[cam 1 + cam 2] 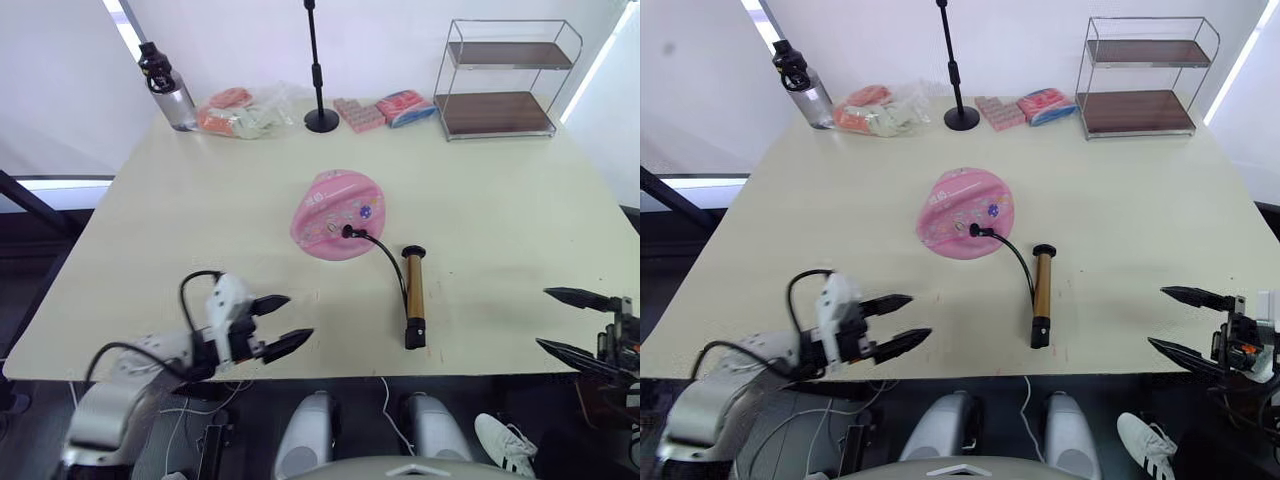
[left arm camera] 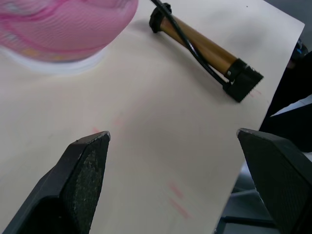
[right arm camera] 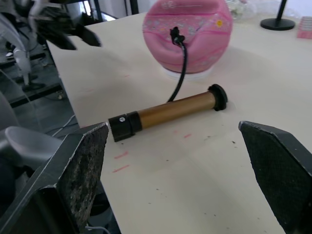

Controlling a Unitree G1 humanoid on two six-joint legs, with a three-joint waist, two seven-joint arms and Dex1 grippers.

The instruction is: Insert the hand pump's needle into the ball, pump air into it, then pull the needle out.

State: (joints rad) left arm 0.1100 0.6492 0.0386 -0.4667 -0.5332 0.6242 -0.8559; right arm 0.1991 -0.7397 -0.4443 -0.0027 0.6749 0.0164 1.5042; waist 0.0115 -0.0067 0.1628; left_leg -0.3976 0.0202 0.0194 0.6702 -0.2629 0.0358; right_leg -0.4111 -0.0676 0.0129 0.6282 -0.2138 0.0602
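The pink ball (image 1: 338, 215) sits mid-table, partly inflated, on a white ring. A black fitting (image 1: 349, 231) sits in its front side, so the needle itself is hidden inside; the black hose (image 1: 385, 255) curves from it to the hand pump (image 1: 414, 296), which lies flat on the table to the ball's right, near the front edge. My left gripper (image 1: 282, 322) is open at the front left, short of the ball. My right gripper (image 1: 568, 320) is open off the table's front right corner, right of the pump.
Along the back edge stand a water bottle (image 1: 167, 86), a plastic bag of snacks (image 1: 240, 112), a black stand (image 1: 320, 80), pink packets (image 1: 385, 108) and a wire shelf (image 1: 505, 78).
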